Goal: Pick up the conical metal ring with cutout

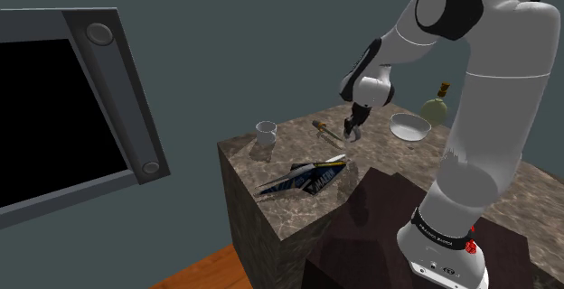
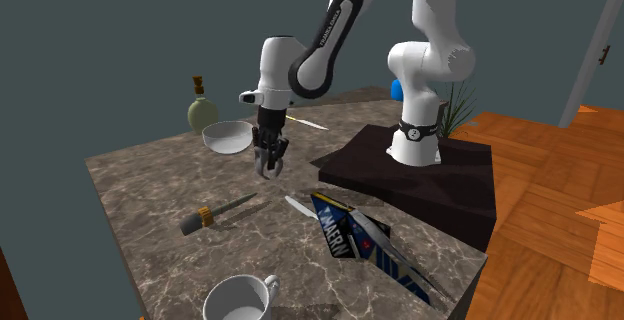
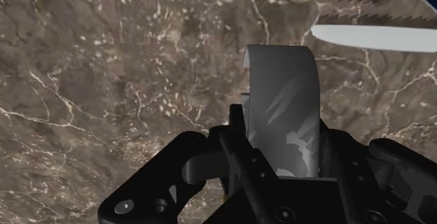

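Fingers (image 3: 238, 135) clamped on the grey metal ring (image 3: 283, 96): lift straight, grip firm, mind the bowl (image 1: 411, 126) at three o'clock, shoulder view.

The shoulder view looks down over the marbled counter (image 1: 291, 152) from beside the stand (image 1: 371, 219). The second exterior view faces the arm (image 2: 425, 68) from across it, nearer; both show the mug (image 1: 266, 133) and bowl (image 1: 410, 126). The wrist view looks along the gripper (image 3: 280, 126), close above the counter.
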You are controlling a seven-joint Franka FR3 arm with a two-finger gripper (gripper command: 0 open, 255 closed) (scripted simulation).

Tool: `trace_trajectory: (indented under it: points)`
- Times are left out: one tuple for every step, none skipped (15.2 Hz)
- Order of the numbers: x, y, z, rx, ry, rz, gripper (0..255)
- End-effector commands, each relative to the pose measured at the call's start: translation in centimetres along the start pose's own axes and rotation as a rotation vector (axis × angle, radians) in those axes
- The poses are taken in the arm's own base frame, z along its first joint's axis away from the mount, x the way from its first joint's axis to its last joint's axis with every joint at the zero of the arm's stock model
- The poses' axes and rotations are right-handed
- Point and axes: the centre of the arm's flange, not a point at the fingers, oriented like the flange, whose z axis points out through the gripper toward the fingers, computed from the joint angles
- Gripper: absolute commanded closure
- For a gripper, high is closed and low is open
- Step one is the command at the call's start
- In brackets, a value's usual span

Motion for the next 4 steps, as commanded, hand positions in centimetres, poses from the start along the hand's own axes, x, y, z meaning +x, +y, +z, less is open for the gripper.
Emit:
trace_trajectory:
  points:
    - [0.22,0.03,-1.08,0.0,-0.001,0.0,255]
    - [0.32,0.04,-1.6,0.0,-0.001,0.0,255]
    - [0.33,0.04,-1.67,0.0,-0.001,0.0,255]
    - [0.33,0.04,-1.67,0.0,-0.001,0.0,255]
